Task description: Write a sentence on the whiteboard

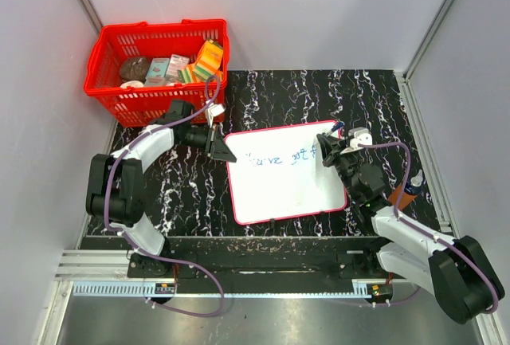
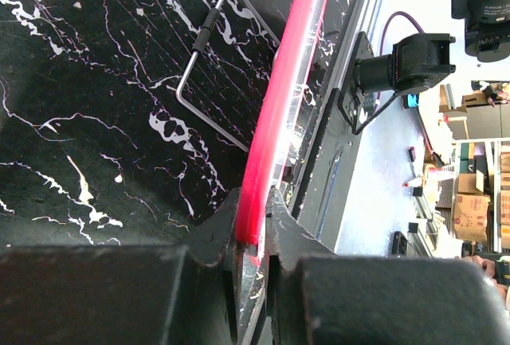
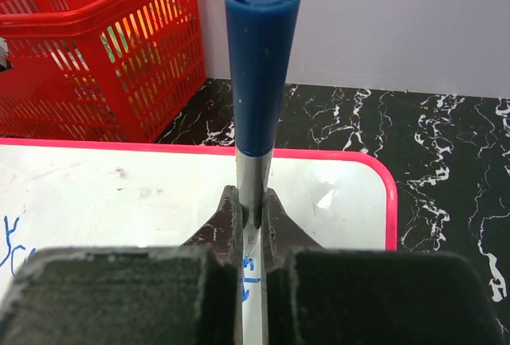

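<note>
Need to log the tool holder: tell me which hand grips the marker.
The right hand, its fingers shut on the blue-capped marker over the whiteboard. The left hand holds no marker; it clamps the whiteboard's red edge.

Blue handwriting, roughly "You've got", on whiteboard

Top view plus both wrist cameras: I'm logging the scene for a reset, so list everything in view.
whiteboard: one, white with red frame, mid-table
writing: one line, blue, far half of whiteboard
marker: one, blue and silver, upright above whiteboard's right end
basket: one, red, far left corner
packets: several, mixed colours, inside basket
table: one, black marbled, under everything
left gripper: one, black, shut on whiteboard's left edge
right gripper: one, black, shut on marker
</note>
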